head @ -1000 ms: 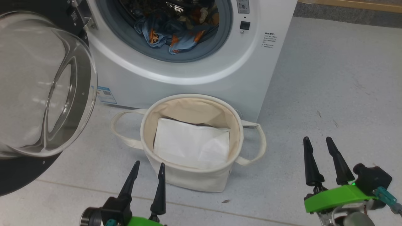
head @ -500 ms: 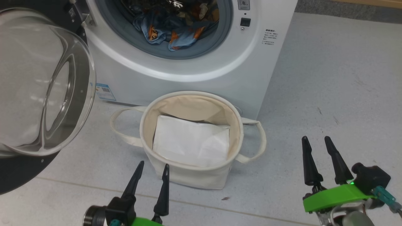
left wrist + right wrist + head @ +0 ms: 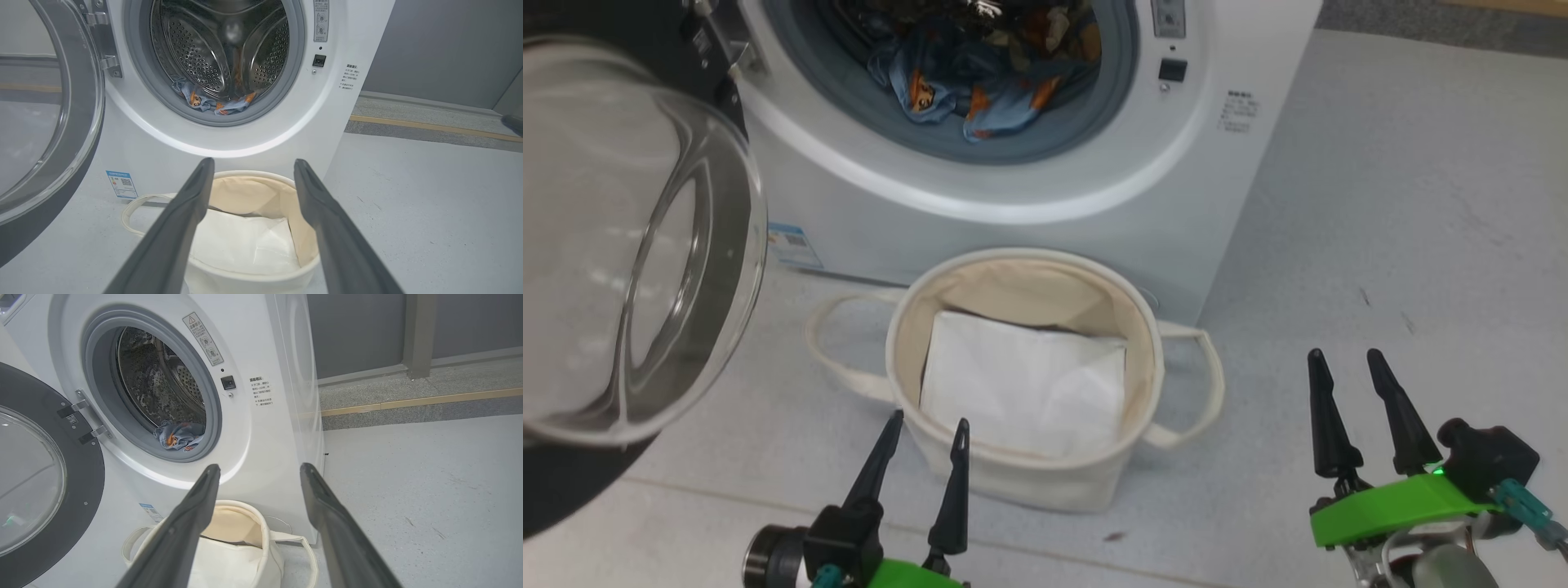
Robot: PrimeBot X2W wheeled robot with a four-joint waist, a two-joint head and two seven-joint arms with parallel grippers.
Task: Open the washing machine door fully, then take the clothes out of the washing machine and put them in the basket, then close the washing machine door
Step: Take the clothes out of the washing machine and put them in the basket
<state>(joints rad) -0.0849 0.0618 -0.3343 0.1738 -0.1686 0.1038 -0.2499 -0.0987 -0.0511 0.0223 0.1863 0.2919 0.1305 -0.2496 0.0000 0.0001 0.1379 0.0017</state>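
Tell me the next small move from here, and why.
Probably reach the open left gripper forward into the drum of the white washing machine, toward the light blue, orange-printed clothes. The black-rimmed round glass door already stands wide open, the clothes lie at the drum's front lip, and the cream canvas basket waits below with none inside.

Room: floor (image 3: pixel 1405 204) pale grey, fine speckle, matt. Two small dark scuffs (image 3: pixel 1364 298) just ahead of the right gripper (image 3: pixel 1343 355). One dark speck (image 3: pixel 1112 536) between it and the left gripper (image 3: pixel 930 418). Thin joint line (image 3: pixel 703 494) crosses the floor beside the left gripper. Far ahead of the right gripper: rougher dark grey strip (image 3: pixel 408 386) carrying a tan line (image 3: pixel 429 401), then a dark grey wall (image 3: pixel 359 330) with a lighter post (image 3: pixel 416 330). Light soft, even.
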